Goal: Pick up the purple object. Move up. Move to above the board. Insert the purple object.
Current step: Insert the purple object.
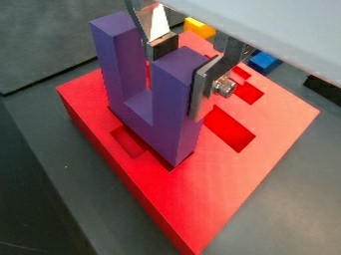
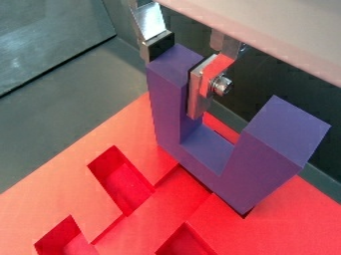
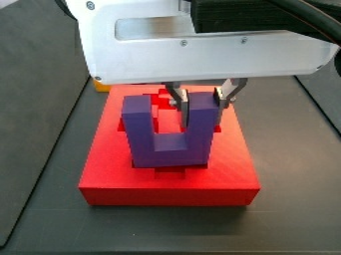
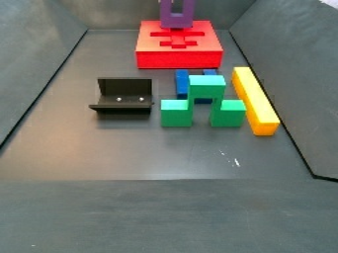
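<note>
Purple block (image 1: 150, 95), nearest the wrist cameras, stands upright on the board (image 1: 226, 204), prongs up and base bar down. Its base appears to sit at a cut-out (image 1: 229, 129) in the board's end row, farthest from the loose blocks; whether it is fully seated cannot be told, since most of the block stands proud of the red top in a side view.

Claw (image 2: 184, 75): closed on one prong of the block, with a silver finger (image 2: 204, 88) flat against the prong's inner face and the other finger on its outer face, as both wrist views show. In a side view the white wrist housing sits directly above the block (image 3: 168, 127), at 12 o'clock from it.

Board: at 12 o'clock on the dark surface (image 4: 145, 148) in a side view, with the block (image 4: 177, 13) on it at the far edge of the frame. Nearer the middle lie a green block (image 4: 205, 87), a blue block (image 4: 184, 81) and a long yellow bar (image 4: 255, 99); the fixture (image 4: 122, 97) stands at 9 o'clock from them, well apart from the board.

Risks, as judgement: only one prong is gripped, so downward push could tilt the block about that prong and jam its base on a cut-out edge. Letting go before the base is down could leave it perched or toppling.
</note>
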Robot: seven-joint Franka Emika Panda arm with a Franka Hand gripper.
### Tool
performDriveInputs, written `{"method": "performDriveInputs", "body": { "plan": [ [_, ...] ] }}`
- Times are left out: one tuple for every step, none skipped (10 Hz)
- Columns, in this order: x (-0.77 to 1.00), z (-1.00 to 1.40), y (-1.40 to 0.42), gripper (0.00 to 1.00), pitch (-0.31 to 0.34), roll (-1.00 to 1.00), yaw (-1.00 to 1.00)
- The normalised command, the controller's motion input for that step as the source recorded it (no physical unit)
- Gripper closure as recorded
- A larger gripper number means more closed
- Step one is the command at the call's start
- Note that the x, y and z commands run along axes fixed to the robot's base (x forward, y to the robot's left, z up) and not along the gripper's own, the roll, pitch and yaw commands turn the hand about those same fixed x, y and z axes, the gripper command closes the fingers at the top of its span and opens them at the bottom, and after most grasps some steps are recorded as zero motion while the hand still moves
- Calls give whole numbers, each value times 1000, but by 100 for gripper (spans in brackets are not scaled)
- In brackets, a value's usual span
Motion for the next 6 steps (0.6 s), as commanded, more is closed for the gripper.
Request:
{"method": "performDriveInputs", "body": {
  "plan": [
    [11, 0, -26, 100, 0, 0, -114],
    [14, 0, 0, 100, 0, 0, -140],
    [0, -23, -3, 100, -11, 0, -143],
    [66, 0, -43, 100, -16, 0, -166],
    [57, 0, -14, 100, -17, 0, -194],
    [49, -54, -20, 100, -13, 0, -214]
  ]
}}
